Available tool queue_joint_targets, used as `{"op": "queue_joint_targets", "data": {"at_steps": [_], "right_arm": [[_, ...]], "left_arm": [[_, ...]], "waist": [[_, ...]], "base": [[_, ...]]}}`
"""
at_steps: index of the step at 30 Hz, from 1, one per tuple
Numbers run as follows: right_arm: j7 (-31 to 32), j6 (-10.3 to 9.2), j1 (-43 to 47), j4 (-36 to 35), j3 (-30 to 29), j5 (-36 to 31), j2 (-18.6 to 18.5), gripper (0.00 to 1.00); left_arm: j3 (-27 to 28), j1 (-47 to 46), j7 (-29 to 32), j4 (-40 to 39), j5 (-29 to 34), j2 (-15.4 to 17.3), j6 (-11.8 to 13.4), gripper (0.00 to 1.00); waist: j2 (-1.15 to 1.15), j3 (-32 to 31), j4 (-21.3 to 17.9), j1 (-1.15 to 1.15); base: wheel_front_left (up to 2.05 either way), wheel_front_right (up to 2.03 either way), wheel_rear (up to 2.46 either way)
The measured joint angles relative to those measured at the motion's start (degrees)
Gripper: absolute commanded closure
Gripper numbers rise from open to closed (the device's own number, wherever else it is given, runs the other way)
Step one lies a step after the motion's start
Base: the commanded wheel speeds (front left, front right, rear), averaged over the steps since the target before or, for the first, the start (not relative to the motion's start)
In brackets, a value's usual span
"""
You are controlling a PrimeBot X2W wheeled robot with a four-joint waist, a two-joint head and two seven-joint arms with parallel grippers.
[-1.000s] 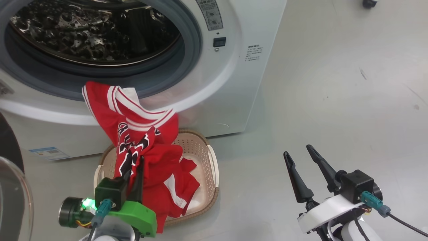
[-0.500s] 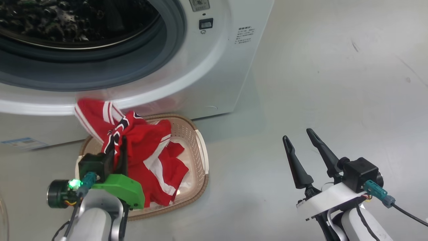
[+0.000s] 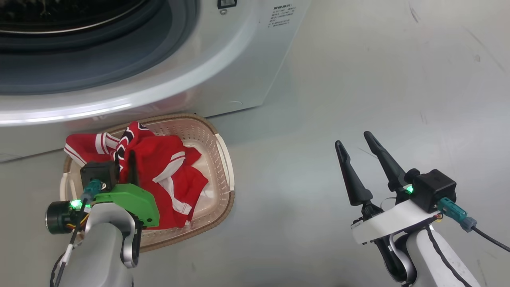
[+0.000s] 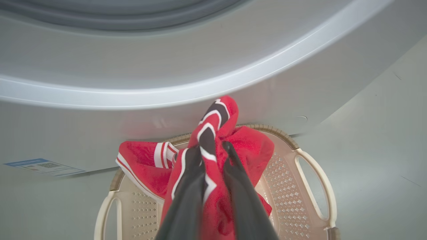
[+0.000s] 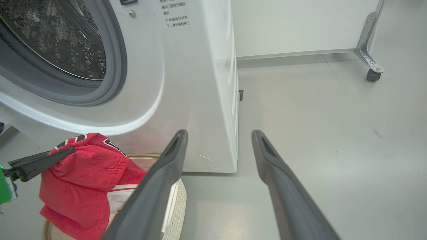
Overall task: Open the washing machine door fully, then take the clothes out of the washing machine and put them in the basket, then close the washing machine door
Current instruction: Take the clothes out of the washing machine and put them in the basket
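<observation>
The washing machine (image 3: 223,71) looms above and ahead of the left pincer (image 4: 210,151), its porthole (image 3: 79,59) gaping. The head camera has dipped since a second ago, so less of the opening shows. Directly beneath the pincer sits the basket (image 3: 223,159), just in front of the machine. A second ago the clothes (image 3: 159,171) hung tall from the pincer with a striped hem trailing over the porthole's lip. They have now sunk into the basket, one striped edge draped over the rim to the pincer's left. The left pincer remains clenched on a fold of red fabric. The right pincer (image 3: 352,138), well off to the side over bare floor (image 3: 318,99), stands released and idle. The delivery looks all but made, with letting go likely next. What shows of the drum (image 5: 60,40) looks empty.
</observation>
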Motion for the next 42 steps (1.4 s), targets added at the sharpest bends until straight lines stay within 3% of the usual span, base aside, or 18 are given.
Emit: {"op": "queue_joint_targets", "data": {"at_steps": [2,13,20,32,42], "right_arm": [[-0.1,0.01,-0.4,0.0,-0.2,0.2,0.0,0.0],[-1.0,0.24,-2.0,2.2,-0.8,0.2,0.2,0.0],[-1.3,0.25,-2.0,4.1,-1.3,0.2,0.2,0.0],[-1.8,-0.35,-1.5,6.5,-3.5,0.2,-1.3,0.0],[-1.8,-1.3,1.4,7.9,-4.5,0.1,-2.3,0.0]], "left_arm": [[0.0,-1.3,-0.3,2.2,0.0,0.0,0.0,0.0],[-0.6,-5.2,-3.9,11.5,-0.6,-0.2,-0.1,0.0],[-0.9,-5.4,-7.5,13.0,-0.2,-0.3,-0.4,0.0],[-2.3,-4.9,-8.5,8.8,0.3,-0.5,-0.4,0.0],[-4.3,-1.1,-8.6,-0.4,2.7,-0.5,-0.3,0.0]], "waist": [[0.0,0.9,-0.3,0.0],[0.0,1.7,-0.3,0.0],[0.0,-0.2,0.7,0.0],[0.0,-5.9,3.0,0.0],[0.0,-12.7,6.0,0.0]], "base": [[0.0,0.0,0.0],[0.0,0.0,0.0],[0.0,0.0,0.0],[0.0,0.0,0.0],[0.0,0.0,0.0]]}}
